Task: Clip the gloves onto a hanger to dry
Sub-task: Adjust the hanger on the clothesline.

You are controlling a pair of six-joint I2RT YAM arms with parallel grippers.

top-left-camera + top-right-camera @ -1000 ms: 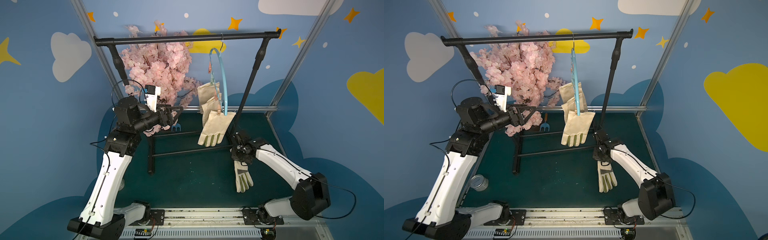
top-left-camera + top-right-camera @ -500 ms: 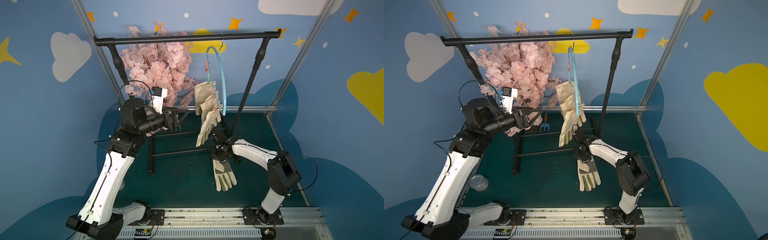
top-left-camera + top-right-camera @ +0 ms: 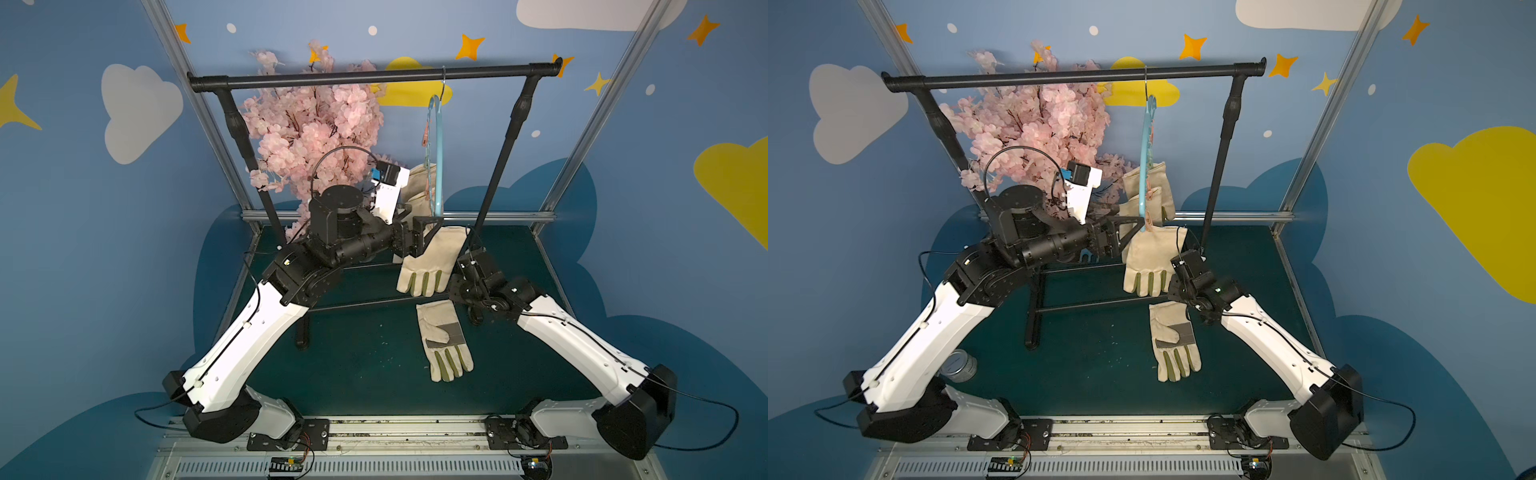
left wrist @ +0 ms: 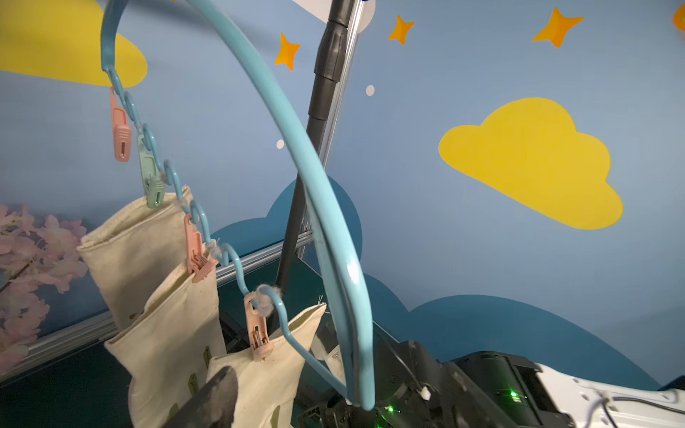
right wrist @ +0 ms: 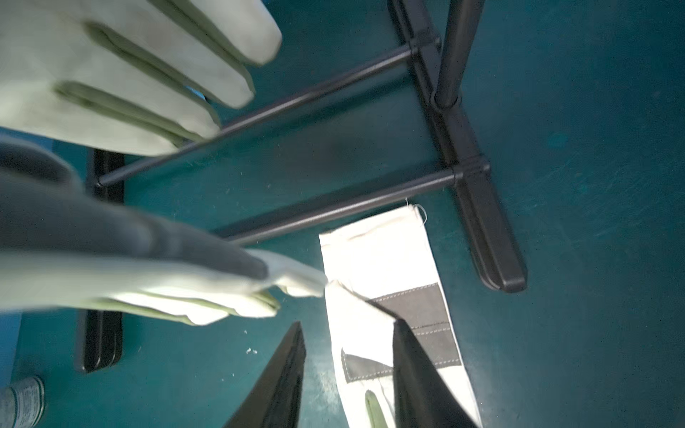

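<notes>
Gloves [image 4: 155, 259]: matt cream woven canvas, frayed cuffs. Glove on the table [image 3: 444, 353]: grey suede-like patch. Hanger [image 4: 335, 244]: glossy smooth blue plastic. Pegs [image 4: 120, 137]: matt plastic. Rack [image 3: 374, 77]: matt black metal. Table [image 3: 365, 365]: matt green, scuffed.

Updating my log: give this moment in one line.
hanger: three gloves clipped | fourth glove: on table | left gripper: open | right gripper: open, empty
</notes>
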